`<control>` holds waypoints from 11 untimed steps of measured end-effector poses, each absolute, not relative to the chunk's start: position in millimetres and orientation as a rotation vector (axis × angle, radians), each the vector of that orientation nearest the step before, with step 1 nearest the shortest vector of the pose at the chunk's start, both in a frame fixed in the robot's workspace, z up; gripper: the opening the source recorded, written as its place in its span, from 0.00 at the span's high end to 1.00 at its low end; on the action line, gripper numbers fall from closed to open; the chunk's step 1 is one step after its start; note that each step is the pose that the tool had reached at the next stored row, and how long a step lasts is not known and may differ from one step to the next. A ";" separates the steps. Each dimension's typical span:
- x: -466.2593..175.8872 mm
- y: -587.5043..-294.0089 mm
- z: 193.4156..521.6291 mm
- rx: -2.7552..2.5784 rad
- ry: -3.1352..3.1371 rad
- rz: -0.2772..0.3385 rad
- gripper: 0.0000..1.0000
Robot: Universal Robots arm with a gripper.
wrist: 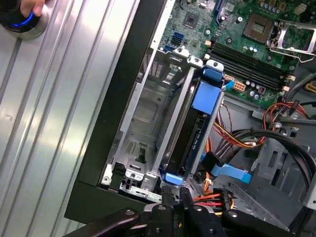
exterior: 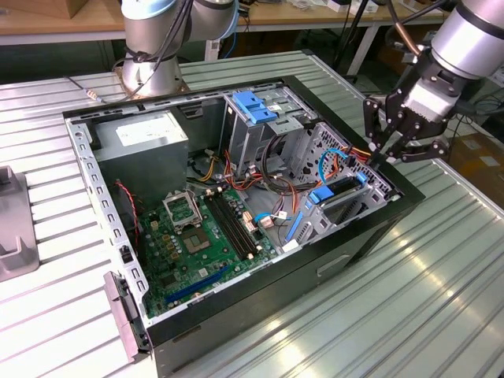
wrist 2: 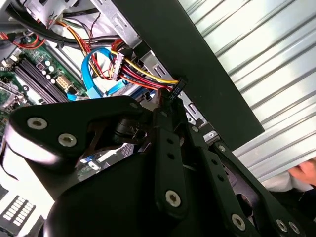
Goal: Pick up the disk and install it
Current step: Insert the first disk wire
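You are looking at a robotics lab or electronics workshop. Across the exterior view runs a ribbed, silver-grey metal bench, and on it in the middle of the frame lies an open black desktop computer case with its green motherboard and coloured cables bared. At the upper left of the frame stands the grey jointed base of a robot arm. Along the top edge you see wooden worktables with clutter and cables beneath them.

Ribbed metal table bearing open computer case.
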State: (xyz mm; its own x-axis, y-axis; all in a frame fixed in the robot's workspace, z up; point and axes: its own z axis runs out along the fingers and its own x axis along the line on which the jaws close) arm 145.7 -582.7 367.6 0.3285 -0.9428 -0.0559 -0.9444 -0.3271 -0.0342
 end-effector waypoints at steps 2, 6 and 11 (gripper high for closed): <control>145.6 -582.7 367.6 -2.491 1.813 0.039 0.82; 145.5 -582.7 367.5 -2.449 1.869 0.037 0.82; 145.4 -582.7 367.5 -2.386 1.946 0.034 0.82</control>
